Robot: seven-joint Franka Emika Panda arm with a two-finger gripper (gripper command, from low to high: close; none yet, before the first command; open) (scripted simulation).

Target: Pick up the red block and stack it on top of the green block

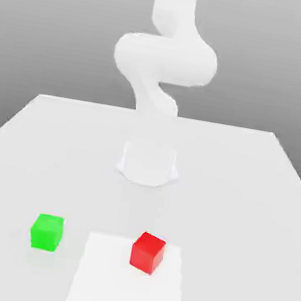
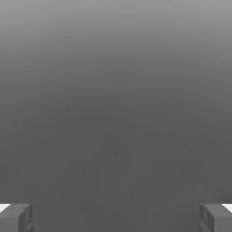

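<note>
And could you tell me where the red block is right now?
In the exterior view, the red block sits on the white patch, right of the green block.

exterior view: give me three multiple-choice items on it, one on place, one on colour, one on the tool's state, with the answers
1. Which block is on the white patch?
A) the green one
B) the red one
C) both

2. What colour is the block toward the exterior view's left?
A) green
B) blue
C) yellow

3. How does the tool stand?
A) shut on a block
B) shut and empty
C) open and empty

Answers:
1 B: the red block lies within the white patch.
2 A: the green block is bright green and sits beyond the patch's edge.
3 C: the tool has its fingers wide apart in the hand view, nothing between them.
</note>
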